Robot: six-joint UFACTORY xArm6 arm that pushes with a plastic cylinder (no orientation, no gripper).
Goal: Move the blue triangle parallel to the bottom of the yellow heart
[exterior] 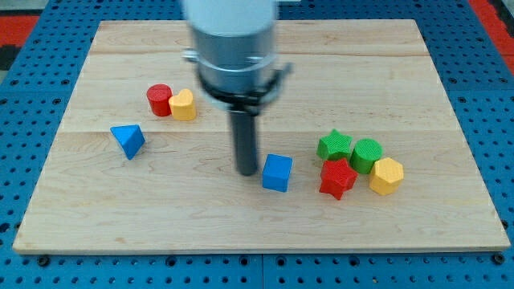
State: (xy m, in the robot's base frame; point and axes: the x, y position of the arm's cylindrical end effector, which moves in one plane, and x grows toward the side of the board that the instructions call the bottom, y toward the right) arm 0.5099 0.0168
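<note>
Tip (246, 172) rests just left of the blue cube (277, 172), far right of the blue triangle (128, 140); no claw shows, state untellable.

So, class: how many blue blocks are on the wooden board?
2. The blue triangle lies at the view's left; the blue cube sits near centre, just right of my tip. None seems hidden.

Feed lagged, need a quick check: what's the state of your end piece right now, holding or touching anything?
No pincer: my tip holds nothing.
It rests on the board just left of the blue cube; contact cannot be told.
</note>
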